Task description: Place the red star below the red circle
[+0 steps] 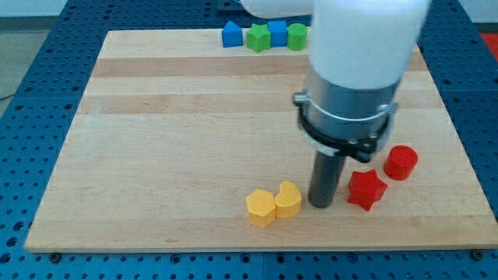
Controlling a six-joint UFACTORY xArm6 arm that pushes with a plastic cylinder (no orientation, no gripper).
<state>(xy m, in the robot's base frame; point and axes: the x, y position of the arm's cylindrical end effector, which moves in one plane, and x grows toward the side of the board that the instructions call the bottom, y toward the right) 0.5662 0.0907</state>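
Rod-ended and with no gripper at all, the arm has nothing to open or close; it grips nothing and only pushes with its tip. That tip rests on the board between two groups of blocks, near the view's bottom.

From the view's left: a yellow hexagon touches a yellow heart, and both lie at about nine o'clock from the tip, the heart just beside it. The red star sits at three o'clock from the tip, just beside it; whether they touch cannot be told. The red circle lies at roughly two o'clock from the star, close to it but seemingly apart.

Far off at the view's top stand a blue block, a green star, a blue cube and a green block, the last just left of the arm.

Judging from this layout, the star needs to travel toward the view's right and slightly down, ending at six o'clock from the circle. A good push would likely press from the star's nine or ten o'clock side, through its middle so it does not spin away. Short, slow strokes seem wise, since the circle is close and a glancing contact could shift it.
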